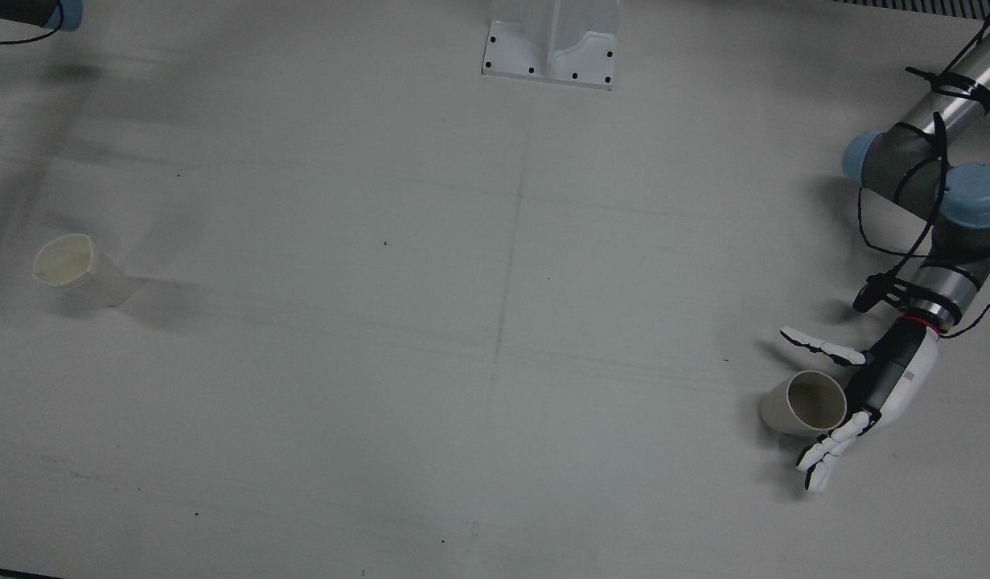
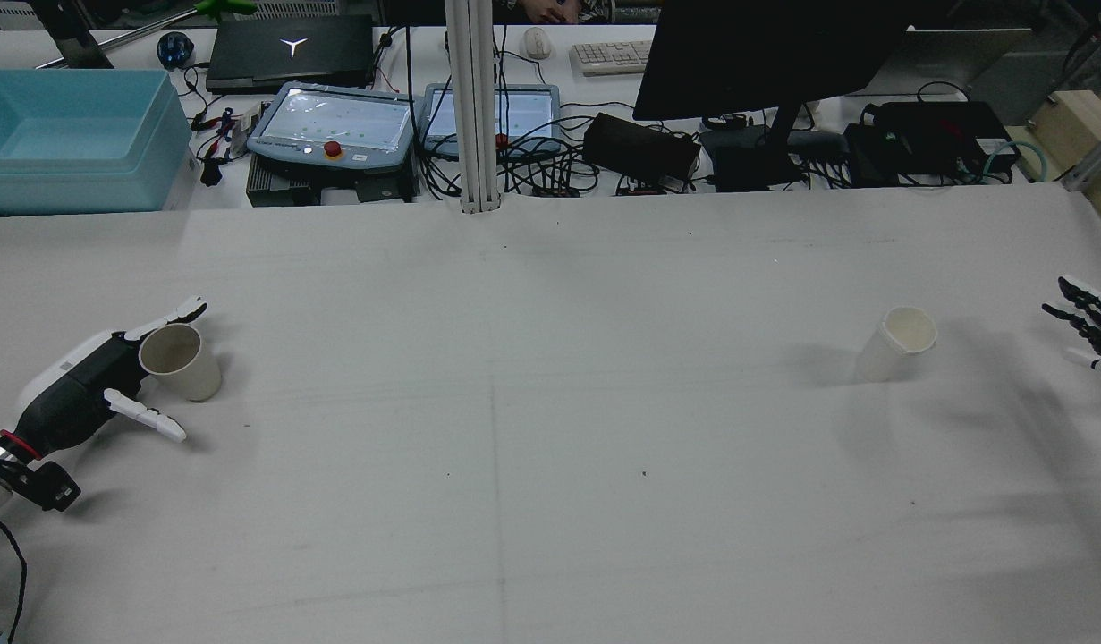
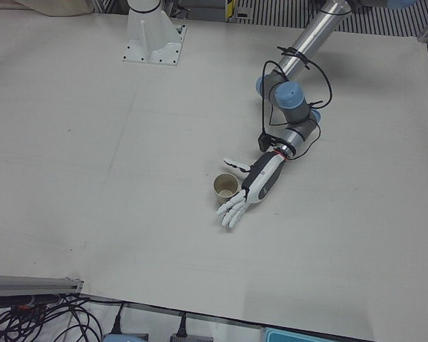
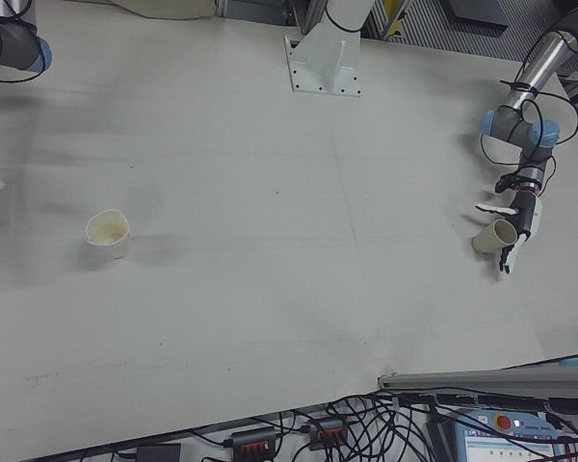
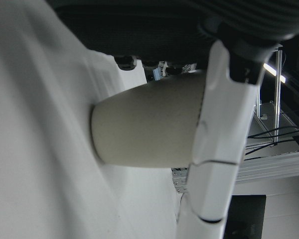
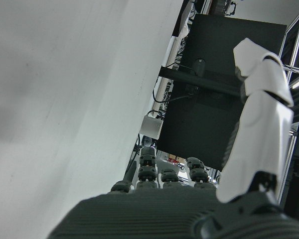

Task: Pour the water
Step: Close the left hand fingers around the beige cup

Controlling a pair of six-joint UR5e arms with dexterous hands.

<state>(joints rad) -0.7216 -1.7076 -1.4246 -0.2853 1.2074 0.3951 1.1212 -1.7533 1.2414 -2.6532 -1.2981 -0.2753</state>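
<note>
A beige paper cup (image 2: 179, 360) stands on the white table at the left of the rear view. My left hand (image 2: 94, 385) is open, its palm against the cup and its fingers spread on either side without closing. The same cup shows in the front view (image 1: 804, 402) and the left-front view (image 3: 225, 187), beside the left hand (image 1: 872, 386). In the left hand view the cup (image 5: 144, 124) fills the middle behind one white finger (image 5: 219, 149). A second, paler cup (image 2: 899, 342) stands upright at the right. My right hand (image 2: 1087, 326) is open at the right edge, well apart from it.
The table (image 2: 550, 447) is bare between the two cups. Behind its far edge are a teal bin (image 2: 67, 134), teach pendants (image 2: 335, 125), a white post (image 2: 474, 107) and a monitor (image 2: 765, 54). A white pedestal base (image 1: 551, 48) sits on the table.
</note>
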